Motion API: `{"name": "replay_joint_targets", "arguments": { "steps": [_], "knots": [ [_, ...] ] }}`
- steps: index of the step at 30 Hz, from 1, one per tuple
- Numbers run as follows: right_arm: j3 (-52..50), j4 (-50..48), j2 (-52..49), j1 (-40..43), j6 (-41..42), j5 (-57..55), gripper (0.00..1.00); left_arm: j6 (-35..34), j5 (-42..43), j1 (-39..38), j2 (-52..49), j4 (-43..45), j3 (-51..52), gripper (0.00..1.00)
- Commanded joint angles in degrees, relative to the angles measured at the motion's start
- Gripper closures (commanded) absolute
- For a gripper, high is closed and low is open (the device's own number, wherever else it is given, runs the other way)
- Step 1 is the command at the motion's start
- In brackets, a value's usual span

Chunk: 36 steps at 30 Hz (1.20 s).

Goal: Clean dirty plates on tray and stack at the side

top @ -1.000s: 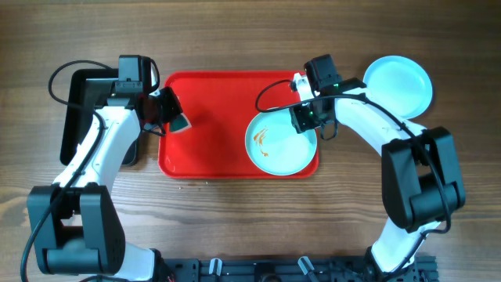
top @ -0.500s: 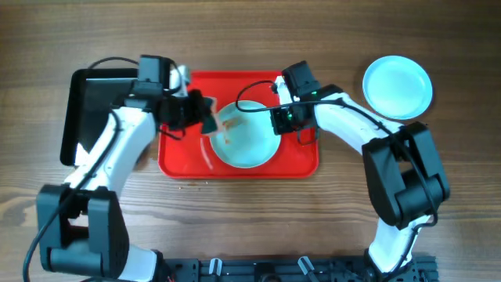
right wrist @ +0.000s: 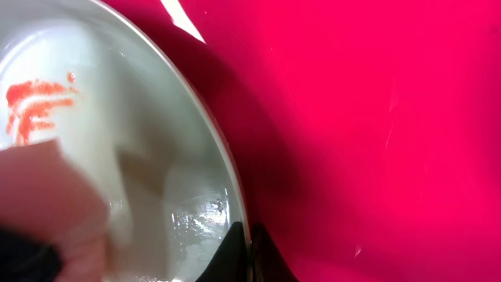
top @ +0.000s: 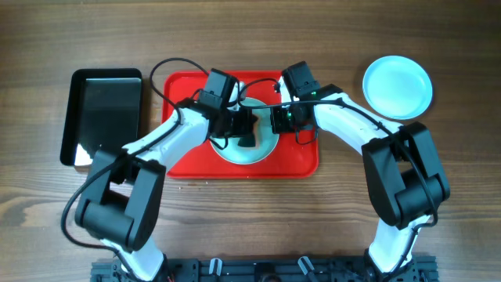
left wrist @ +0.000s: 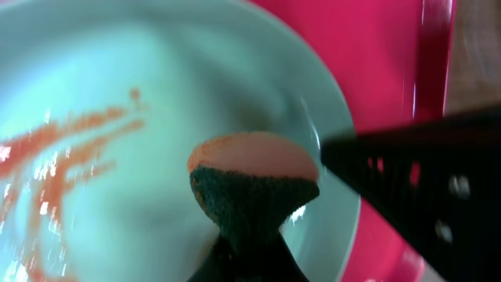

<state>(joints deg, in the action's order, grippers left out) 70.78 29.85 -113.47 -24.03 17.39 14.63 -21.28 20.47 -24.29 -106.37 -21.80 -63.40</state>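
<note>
**Change since the preceding views.** Over the last half second the left gripper has moved from the left rim of the round pale light-blue shallow plate to a position over its middle. The plate and the right gripper have kept their places.

**Plate and tray.** The plate lies flat near the middle of the large flat red rectangular plastic tray, which rests on the wooden table. Orange-brown smears streak the plate's inner surface beside the sponge.

**Left gripper.** It is clamped on a sponge with a dark green scouring layer and a pale orange face. The sponge is held just above the inside of the plate.

**Right gripper.** Its jaws stand narrow and pinch the plate's right rim, with one finger inside the rim and one outside.

**Surroundings.** A second pale light-blue plate lies on the table to the right, well apart from the red tray. A glossy black rectangular tray lies on the table just beside the red tray's left edge.
</note>
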Motion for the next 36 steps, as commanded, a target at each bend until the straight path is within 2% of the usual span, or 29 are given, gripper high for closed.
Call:
{"name": "replay_joint_targets", "arguments": {
  "steps": [1, 8, 11, 15, 18, 20, 25, 27, 36],
  "knots": [
    [-0.2, 1.1, -1.5, 0.0, 0.6, 0.4, 0.96, 0.9, -4.1, 1.2, -3.1, 1.2, -0.2, 0.96],
    [-0.2, 1.5, -1.5, -0.1, 0.6, 0.4, 0.97, 2.3, -19.5, 6.8, -4.5, -2.3, -0.2, 0.96],
    [-0.2, 1.9, -1.5, -0.1, 0.6, 0.4, 0.96, 5.8, -20.6, 8.7, -4.5, -1.9, -0.3, 0.96],
    [-0.2, 2.9, -1.5, -0.1, 0.1, -1.3, 0.96, 6.1, -20.5, 11.0, -4.5, -1.1, -0.6, 0.96],
    [-0.2, 3.3, -1.5, -0.1, -0.7, -1.3, 0.96, 5.8, -17.5, 11.5, -2.6, -1.1, -2.2, 0.96],
    [-0.2, 3.3, -1.5, -0.1, -0.7, -1.3, 0.96, 5.5, -12.4, 11.4, 0.1, -1.1, -4.0, 0.96],
    [-0.2, 3.2, -1.5, -0.1, -0.7, -1.3, 0.96, -2.4, -2.3, 11.0, 5.6, 0.2, -5.5, 0.96],
    [-0.2, 3.1, -1.5, -0.1, -0.7, -1.3, 0.96, -3.3, 1.3, 10.4, 5.1, 0.1, -5.5, 0.96],
    [-0.2, 2.8, -1.5, -0.1, 0.8, -0.4, 0.96, -6.7, 1.8, 0.8, -5.3, 2.5, -5.5, 0.96]
  ]
}}
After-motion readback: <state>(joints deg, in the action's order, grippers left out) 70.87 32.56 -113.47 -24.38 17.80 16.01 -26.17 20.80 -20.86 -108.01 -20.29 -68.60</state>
